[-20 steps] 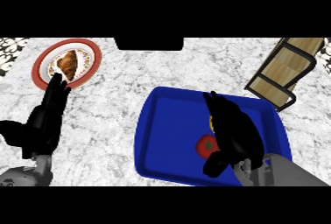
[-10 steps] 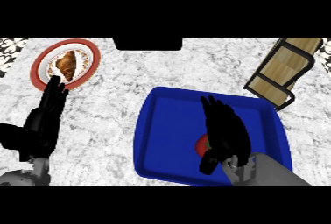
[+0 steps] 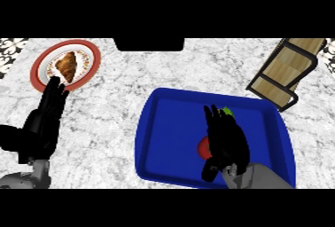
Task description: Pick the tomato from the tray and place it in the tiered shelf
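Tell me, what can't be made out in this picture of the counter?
- Tomato, head view: mostly hidden under the right hand; only a red edge shows. Whether the hand touches it cannot be told.
- Tiered shelf, head view: cut off by the view's top edge, so its tiers cannot be counted.
- Plate: the left hand covers the plate's lower rim.

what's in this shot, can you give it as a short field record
counter: grey marble
tray: blue, lower right
tomato: red, on the tray, mostly hidden under the right hand
right hand: lies over the tomato, fingers straight
left hand: open, resting at the left, fingertips by the plate
plate: red-rimmed, upper left, brown food on it
tiered shelf: wood, black frame, upper right
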Available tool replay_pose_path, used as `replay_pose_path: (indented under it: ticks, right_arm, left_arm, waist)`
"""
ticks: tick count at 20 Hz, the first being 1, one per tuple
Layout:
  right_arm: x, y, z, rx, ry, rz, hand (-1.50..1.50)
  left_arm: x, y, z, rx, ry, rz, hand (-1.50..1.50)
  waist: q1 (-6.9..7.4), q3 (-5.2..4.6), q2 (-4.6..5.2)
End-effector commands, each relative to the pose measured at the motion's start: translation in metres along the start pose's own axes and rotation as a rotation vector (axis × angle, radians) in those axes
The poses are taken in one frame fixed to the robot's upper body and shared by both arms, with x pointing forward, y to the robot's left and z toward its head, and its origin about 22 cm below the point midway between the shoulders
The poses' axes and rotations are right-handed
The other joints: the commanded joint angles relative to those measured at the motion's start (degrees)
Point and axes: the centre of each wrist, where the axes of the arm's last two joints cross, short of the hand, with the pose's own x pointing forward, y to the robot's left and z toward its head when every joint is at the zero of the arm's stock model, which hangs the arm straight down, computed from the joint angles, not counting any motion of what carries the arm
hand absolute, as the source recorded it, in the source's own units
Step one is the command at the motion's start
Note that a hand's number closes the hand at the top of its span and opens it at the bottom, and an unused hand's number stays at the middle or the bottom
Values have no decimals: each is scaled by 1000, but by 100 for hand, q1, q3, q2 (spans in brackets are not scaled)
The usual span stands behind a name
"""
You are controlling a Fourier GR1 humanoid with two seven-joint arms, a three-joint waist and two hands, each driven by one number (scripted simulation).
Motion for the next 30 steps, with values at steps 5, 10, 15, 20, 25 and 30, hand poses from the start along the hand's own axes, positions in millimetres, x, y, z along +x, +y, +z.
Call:
replay_pose_path:
  ticks: [5, 10, 15, 20, 25, 30]
  right_arm:
    - [-9, 9, -16, 3, 108, -12, -150]
    - [-3, 35, 1, -15, 102, -24, -150]
    - [5, 35, -12, 36, 122, -16, -150]
    - [-22, 33, -35, 93, 107, 17, 150]
    - [-6, 67, -28, -26, 29, 141, 150]
    - [-89, 35, -30, 9, -209, 250, 150]
  left_arm:
    - [23, -6, -20, 1, 12, 7, 0]
    - [14, 7, -9, -2, 7, 7, 0]
    - [5, 9, -19, -15, 5, 7, 0]
    - [-6, 9, -1, 2, 10, 2, 0]
    - [10, -1, -23, -4, -15, 10, 0]
    - [-2, 11, -7, 33, -3, -6, 0]
  waist:
    - [-5, 5, 12]
    - [0, 3, 5]
    - [-7, 2, 10]
    - [19, 2, 11]
    - [-1, 3, 16]
    - [-91, 12, 18]
